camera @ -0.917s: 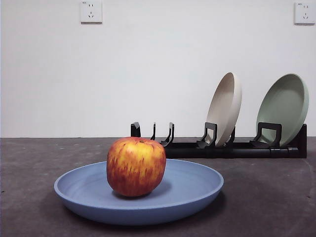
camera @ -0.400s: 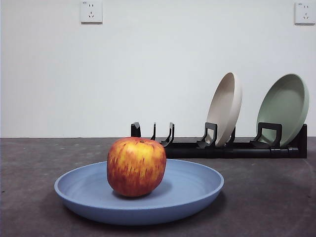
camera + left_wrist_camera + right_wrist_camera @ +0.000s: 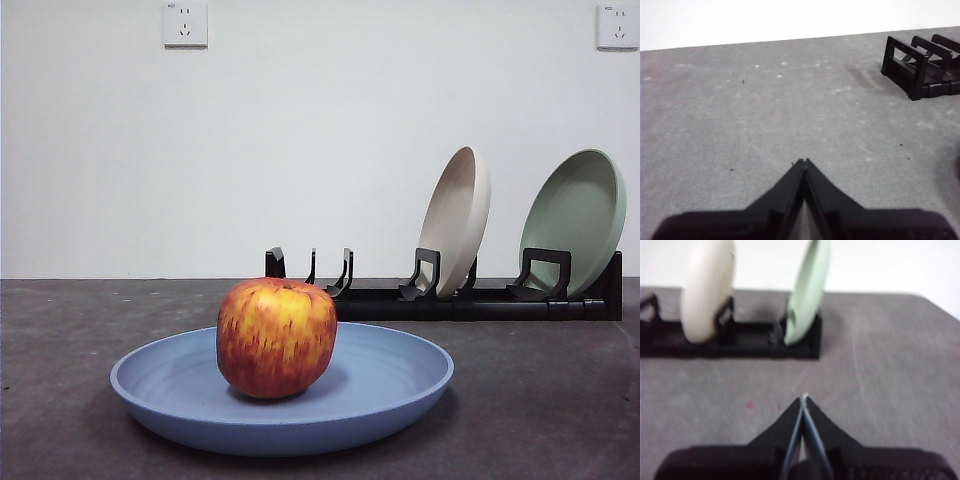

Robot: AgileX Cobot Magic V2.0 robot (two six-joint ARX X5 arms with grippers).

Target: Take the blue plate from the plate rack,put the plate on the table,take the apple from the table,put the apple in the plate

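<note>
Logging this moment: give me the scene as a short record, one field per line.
apple: apple rests in the blue plate
blue plate: flat on the table, in front of the plate rack
rack: beige plate and pale green plate stand upright in slots; the third slot is empty
left gripper: shut, holding nothing, above bare table
right gripper: shut, holding nothing, facing the rack
</note>
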